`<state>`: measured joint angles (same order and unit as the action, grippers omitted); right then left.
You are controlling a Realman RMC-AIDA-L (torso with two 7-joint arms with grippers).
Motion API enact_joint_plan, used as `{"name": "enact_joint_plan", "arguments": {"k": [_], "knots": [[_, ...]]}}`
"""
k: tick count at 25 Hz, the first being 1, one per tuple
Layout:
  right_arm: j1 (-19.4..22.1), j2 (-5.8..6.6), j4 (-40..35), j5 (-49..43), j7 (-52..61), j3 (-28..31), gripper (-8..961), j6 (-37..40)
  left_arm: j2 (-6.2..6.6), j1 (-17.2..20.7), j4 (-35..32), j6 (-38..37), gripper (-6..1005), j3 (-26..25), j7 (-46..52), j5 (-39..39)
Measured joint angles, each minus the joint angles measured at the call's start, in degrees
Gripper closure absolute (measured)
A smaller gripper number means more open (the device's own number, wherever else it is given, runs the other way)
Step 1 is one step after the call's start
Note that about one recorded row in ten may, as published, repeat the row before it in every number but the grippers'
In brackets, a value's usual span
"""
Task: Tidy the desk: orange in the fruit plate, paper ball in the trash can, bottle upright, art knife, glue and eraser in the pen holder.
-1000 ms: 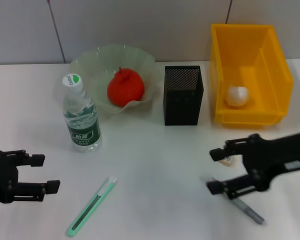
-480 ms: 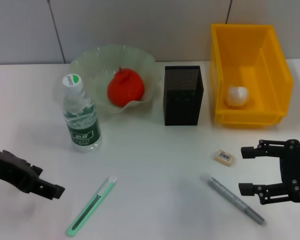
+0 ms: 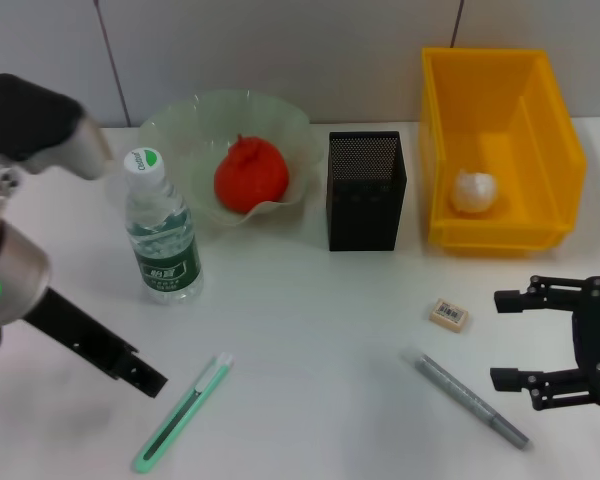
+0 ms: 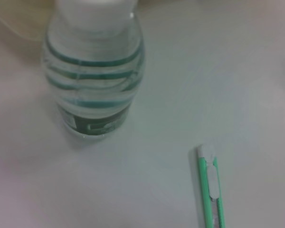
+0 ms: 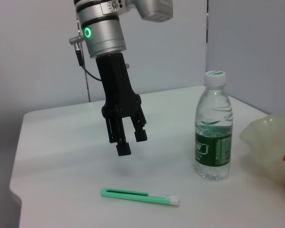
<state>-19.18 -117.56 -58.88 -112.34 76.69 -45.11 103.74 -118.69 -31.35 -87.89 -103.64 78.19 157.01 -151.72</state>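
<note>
Left gripper (image 5: 128,140) hovering just above and beside green knife (image 3: 182,412), fingers wide apart, empty; bottle (image 3: 163,228) upright behind it. Right gripper (image 3: 515,338) wide open, empty, with eraser (image 3: 448,315) and grey pen (image 3: 472,400) just beside

head: high, facing down over desk | left wrist: close above bottle (image 4: 92,71), art knife (image 4: 210,185) | right wrist: low, sideways; all 3 share both

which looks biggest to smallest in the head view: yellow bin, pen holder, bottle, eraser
1. yellow bin
2. bottle and pen holder: too alike to rank
3. eraser
</note>
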Motion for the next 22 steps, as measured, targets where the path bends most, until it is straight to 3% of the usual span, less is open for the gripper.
{"name": "enact_joint_plan", "arguments": {"k": [7,22], "knots": [[-0.05,0.4,0.79,-0.01,-2.41,3.65,119,-0.05,-0.48,-0.75,-0.11,6.25,157,9.61,7.9,-0.5],[-1.07,0.77,0.74,-0.01,-2.41,4.05,120,-0.33,-0.39,1.82,2.09,9.55,163,12.47,7.87,2.35]]}}
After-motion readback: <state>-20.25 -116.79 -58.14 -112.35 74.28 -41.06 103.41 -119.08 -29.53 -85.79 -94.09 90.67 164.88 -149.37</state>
